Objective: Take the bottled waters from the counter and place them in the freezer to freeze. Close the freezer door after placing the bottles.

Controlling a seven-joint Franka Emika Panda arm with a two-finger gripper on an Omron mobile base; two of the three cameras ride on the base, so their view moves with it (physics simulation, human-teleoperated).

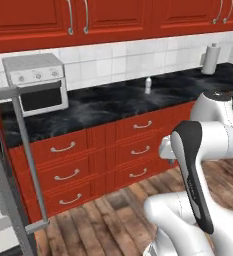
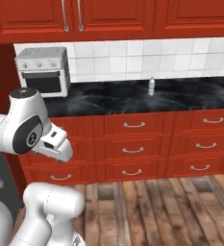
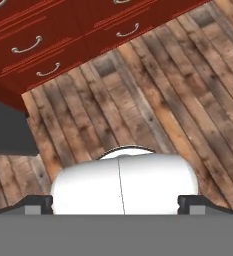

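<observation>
Landmark: toaster oven (image 1: 37,82) on the counter (image 1: 113,102). Worktop to its right is open up to one bottle (image 1: 148,85) near the backsplash; past that, a paper towel roll (image 1: 210,59). Open freezer door (image 1: 10,170) stands left of and below it, blocking that side. Wall cabinets (image 1: 113,17) overhang, limiting headroom.

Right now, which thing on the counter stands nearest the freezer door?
The white toaster oven, at the counter's left end beside the grey freezer door; the water bottle stands mid-counter, the paper towel roll far right.

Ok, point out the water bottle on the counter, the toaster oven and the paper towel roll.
water bottle (image 2: 152,86), right base view, its body.
toaster oven (image 1: 36,83), left base view, its front.
paper towel roll (image 1: 210,60), left base view, its side.
</observation>
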